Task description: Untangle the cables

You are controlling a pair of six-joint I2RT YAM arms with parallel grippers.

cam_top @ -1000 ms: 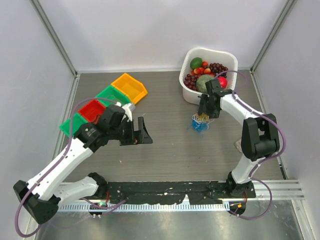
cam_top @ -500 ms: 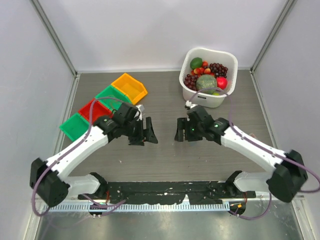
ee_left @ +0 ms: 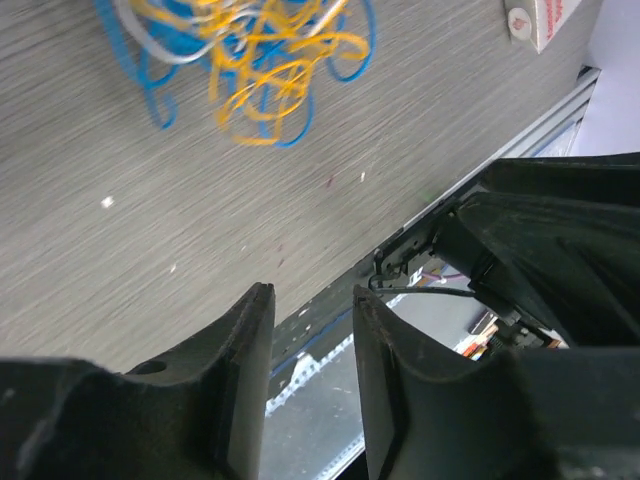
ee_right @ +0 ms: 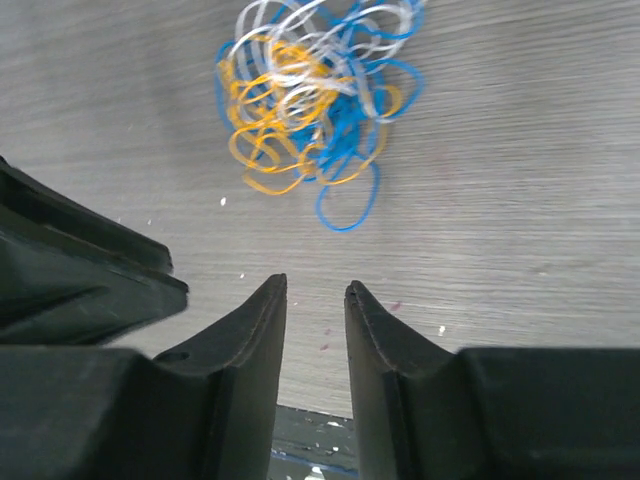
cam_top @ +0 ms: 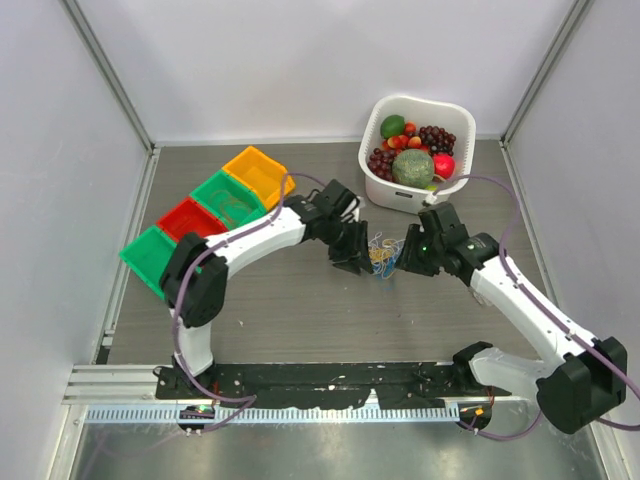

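The cables (cam_top: 381, 254) lie on the table as a small bunch of blue, yellow-orange and white loops, between the two grippers. My left gripper (cam_top: 357, 258) is just left of the bunch, open and empty. My right gripper (cam_top: 404, 258) is just right of it, open and empty. In the left wrist view the bunch (ee_left: 245, 55) lies at the top, apart from the gripper (ee_left: 312, 292). In the right wrist view the bunch (ee_right: 310, 90) lies ahead of the gripper (ee_right: 316, 285), with a single blue loop nearest it.
A white basket (cam_top: 385, 190) of fruit stands behind the cables at the back right. Orange (cam_top: 259, 175), green (cam_top: 226, 194), red (cam_top: 186, 220) and green (cam_top: 148, 253) bins stand in a row at the left. A small white box (ee_left: 553, 18) shows in the left wrist view.
The left arm has swung in toward the middle, and both grippers now flank the cable bunch on the table. Earlier the right gripper stood over the bunch near the basket.
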